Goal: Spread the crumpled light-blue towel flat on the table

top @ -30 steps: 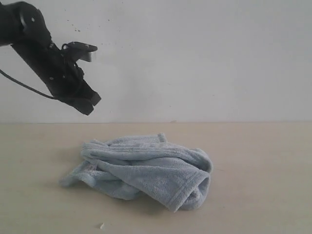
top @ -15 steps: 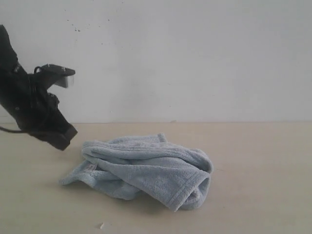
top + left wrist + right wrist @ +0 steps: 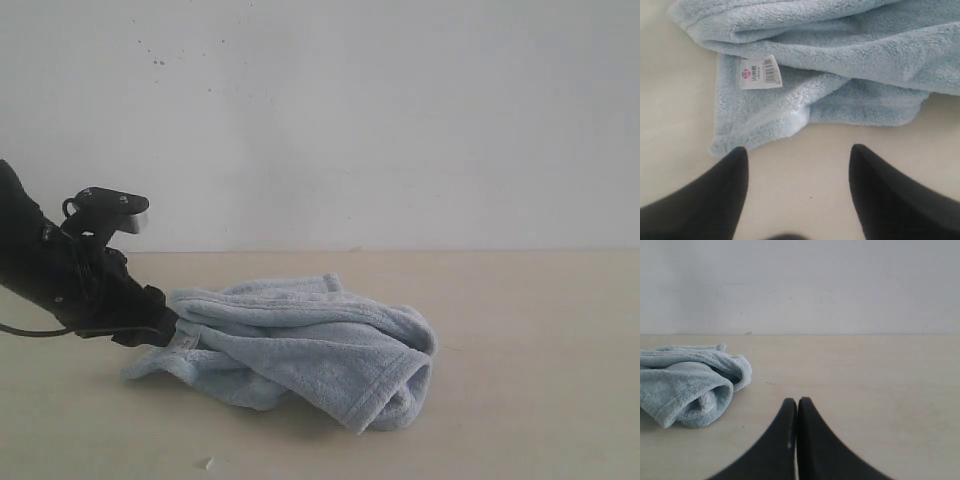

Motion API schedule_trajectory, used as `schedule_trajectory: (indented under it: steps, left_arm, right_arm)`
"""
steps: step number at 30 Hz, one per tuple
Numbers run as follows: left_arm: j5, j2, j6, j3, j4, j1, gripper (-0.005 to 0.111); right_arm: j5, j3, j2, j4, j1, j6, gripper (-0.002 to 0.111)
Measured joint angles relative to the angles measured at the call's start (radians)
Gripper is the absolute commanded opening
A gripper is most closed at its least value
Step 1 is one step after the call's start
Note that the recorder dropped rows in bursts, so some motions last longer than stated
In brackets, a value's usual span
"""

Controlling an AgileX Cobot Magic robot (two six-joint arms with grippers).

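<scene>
Looking at a light-blue towel [image 3: 300, 345] bunched up in a lumpy heap on the table [image 3: 540, 400], roughly mid-scene and a touch to the left. Nowhere near flat yet: doubled over itself in several layers, with a fat rolled fold at the near right end and a thin flap poking out low on the left.

Left gripper [image 3: 797, 150] down low at the left end of the heap, right by that flap. Wide open, both dark fingers [image 3: 705, 200] spread apart with bare tabletop between them, gripping nothing. One tip right at the hemmed edge of the flap, touching or not impossible to call from the wrist shot. Small white label [image 3: 760, 72] with a barcode and a pink mark lying face-up on that corner, just beyond the fingertips and half tucked against a thicker fold.

Right gripper [image 3: 794, 402] only caught by its own wrist camera, well apart from the towel and facing bare tabletop to the right of the heap. Clamped fully together, just a hairline seam between the two dark fingers, nothing held.

Also worth a mention: a tiny white speck [image 3: 208, 463] on the near part of the table in front of the heap, and a plain white wall [image 3: 400, 120] behind the lot.
</scene>
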Motion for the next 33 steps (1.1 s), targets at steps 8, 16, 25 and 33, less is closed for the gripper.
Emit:
schedule_trajectory:
  steps: [8,16,25,33]
  left_arm:
    - [-0.077,0.059,0.002,0.031,0.000,0.000,0.059]
    - [-0.150,0.148,0.004,0.033,0.000,0.000,0.059]
    - [-0.199,0.182,0.004,0.033,0.000,0.000,0.059]
    - [-0.240,0.228,0.004,0.033,0.000,0.000,0.059]
  right_arm:
    - [0.000,0.000,0.000,0.000,0.000,0.000,0.000]
    - [0.000,0.000,0.000,0.000,0.000,0.000,0.000]
    - [0.000,0.000,0.000,0.000,0.000,0.000,0.000]
    - [0.000,0.000,0.000,0.000,0.000,0.000,0.000]
